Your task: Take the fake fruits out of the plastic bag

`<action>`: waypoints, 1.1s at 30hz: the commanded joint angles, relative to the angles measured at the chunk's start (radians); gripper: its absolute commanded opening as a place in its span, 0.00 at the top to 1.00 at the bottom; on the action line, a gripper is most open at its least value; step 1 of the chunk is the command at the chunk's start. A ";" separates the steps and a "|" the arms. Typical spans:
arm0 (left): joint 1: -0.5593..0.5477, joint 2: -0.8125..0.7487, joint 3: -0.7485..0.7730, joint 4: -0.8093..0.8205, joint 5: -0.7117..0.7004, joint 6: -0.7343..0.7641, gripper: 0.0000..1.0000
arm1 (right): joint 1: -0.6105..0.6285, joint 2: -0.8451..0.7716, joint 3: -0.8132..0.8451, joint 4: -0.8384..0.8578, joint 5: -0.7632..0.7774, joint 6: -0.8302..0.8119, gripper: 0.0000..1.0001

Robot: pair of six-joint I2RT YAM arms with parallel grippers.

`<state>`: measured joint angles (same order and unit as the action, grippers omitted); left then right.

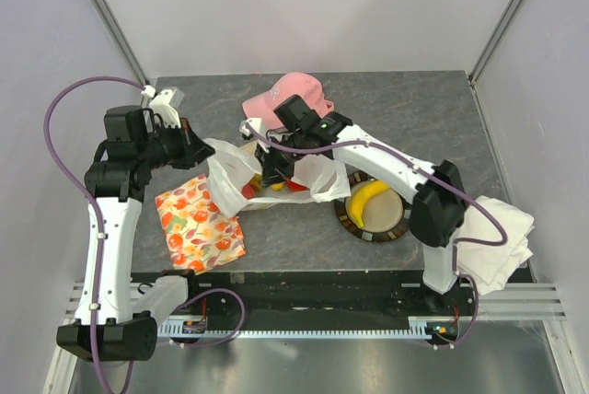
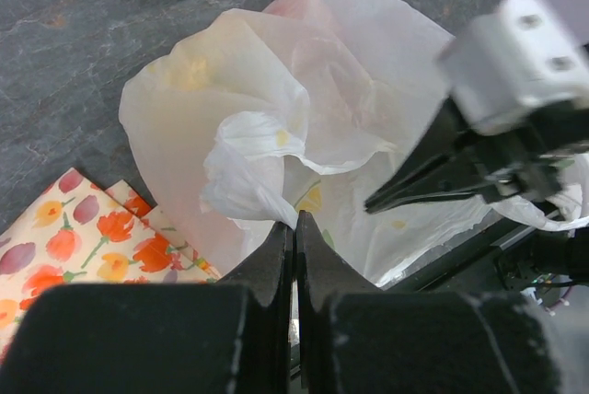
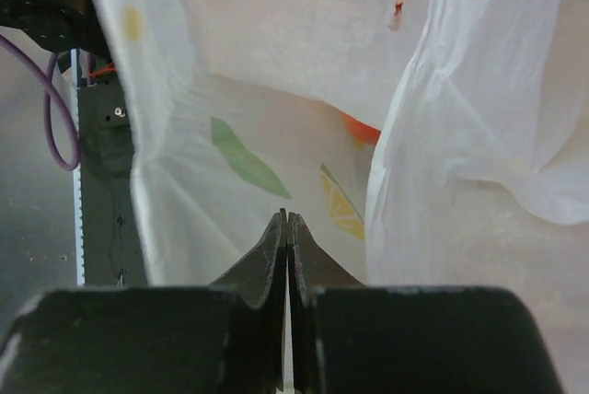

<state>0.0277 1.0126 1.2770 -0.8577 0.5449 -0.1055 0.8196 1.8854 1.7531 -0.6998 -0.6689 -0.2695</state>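
Note:
The white plastic bag [image 1: 228, 171] lies crumpled at the table's middle, its mouth towards the front. Red and yellow fake fruits [image 1: 251, 190] show in its mouth. A yellow banana [image 1: 366, 199] lies in a round bowl [image 1: 398, 225] to the right. My left gripper [image 1: 208, 149] is shut on a fold of the bag [image 2: 248, 182] at the bag's left side. My right gripper [image 1: 274, 173] is shut, its tips [image 3: 287, 219] against the bag's printed inner wall [image 3: 276, 99], with nothing seen between them. An orange-red fruit [image 3: 363, 129] shows through the plastic.
A pink cap [image 1: 290, 95] lies just behind the bag. An orange-flowered cloth [image 1: 198, 224] lies at the front left, partly under the bag. A folded white cloth [image 1: 497, 228] sits at the right edge. The right arm reaches over the bowl.

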 commanded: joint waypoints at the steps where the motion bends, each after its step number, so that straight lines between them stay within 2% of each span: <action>1: 0.018 0.001 0.053 0.042 0.032 -0.053 0.98 | -0.004 0.125 0.089 -0.098 -0.045 -0.088 0.96; 3: 0.029 -0.002 0.082 0.040 0.018 -0.030 0.98 | -0.004 0.161 0.105 -0.048 0.067 -0.058 0.96; 4: 0.044 -0.003 0.093 0.034 0.006 -0.020 0.98 | -0.008 0.167 0.112 -0.017 0.189 -0.045 0.96; 6: 0.048 -0.019 0.104 0.011 0.015 0.024 0.98 | -0.022 0.170 0.118 0.087 0.283 -0.010 0.96; 11: 0.048 -0.048 0.018 -0.007 0.089 0.046 0.99 | -0.088 0.216 0.212 0.198 0.400 -0.019 0.96; 17: 0.048 -0.017 -0.025 0.014 0.144 0.064 0.98 | -0.100 0.296 0.264 0.203 0.347 -0.132 0.86; 22: 0.049 0.009 -0.041 0.042 0.127 0.079 0.99 | -0.100 0.323 0.276 0.203 0.275 -0.198 0.83; 29: 0.048 0.053 -0.041 0.075 0.124 0.083 0.98 | -0.096 0.310 0.275 0.181 0.193 -0.231 0.79; 33: 0.048 0.058 -0.036 0.088 0.054 0.072 0.98 | -0.085 0.241 0.246 0.148 0.143 -0.264 0.77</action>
<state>0.0727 1.0698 1.2350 -0.8238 0.6357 -0.0582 0.7223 2.2185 1.9926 -0.5282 -0.4374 -0.4770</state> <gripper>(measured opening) 0.032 0.218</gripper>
